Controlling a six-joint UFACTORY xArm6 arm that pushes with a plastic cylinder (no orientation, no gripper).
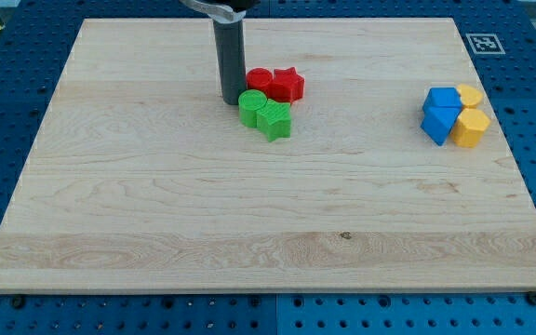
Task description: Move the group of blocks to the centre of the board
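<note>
Right now the rod's tip [231, 100] sits on the wooden board [156, 223], touching the left side of a tight cluster; it has no claw, so nothing is grasped. Just beside the tip lie a green cylinder [252, 107] and a green star-like block [274, 121], with a red cylinder [260, 80] and red star [288, 85] behind them. This group lies above the board's centre, slightly left, so the push down and right appears unfinished. Well apart, near the right edge, sit two blue blocks [441, 113] and two yellow blocks [472, 119].
</note>
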